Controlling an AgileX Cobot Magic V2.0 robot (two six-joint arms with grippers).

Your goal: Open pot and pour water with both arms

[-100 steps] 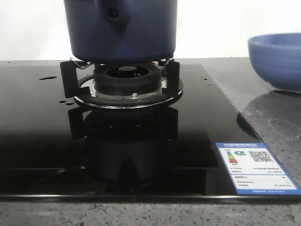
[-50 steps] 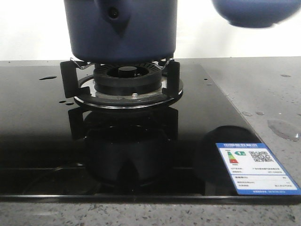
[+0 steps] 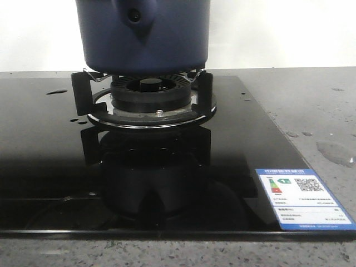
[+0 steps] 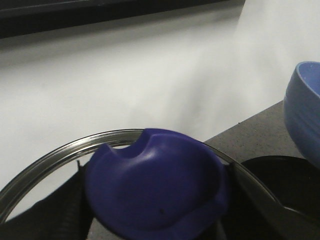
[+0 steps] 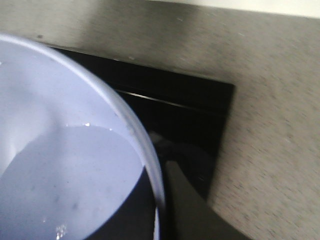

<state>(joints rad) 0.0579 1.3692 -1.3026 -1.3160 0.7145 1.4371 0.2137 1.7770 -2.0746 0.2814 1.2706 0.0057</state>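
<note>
- The grey speckled bench point(image 3: 311, 100) carries a glossy black glass hob point(image 3: 50, 156).
- Burner stand point(image 3: 147, 105) on the hob, the pot point(image 3: 143, 33) resting on it.
- Water point(image 3: 334, 151) puddled on the bench, right of the hob.
- Energy label point(image 3: 303, 199) at the hob's near right corner.

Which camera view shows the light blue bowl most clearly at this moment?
The right wrist view: the bowl fills much of the picture, with its rim and pale inside visible. The left wrist view shows only part of its outer wall at the edge. The front view does not show it.
</note>
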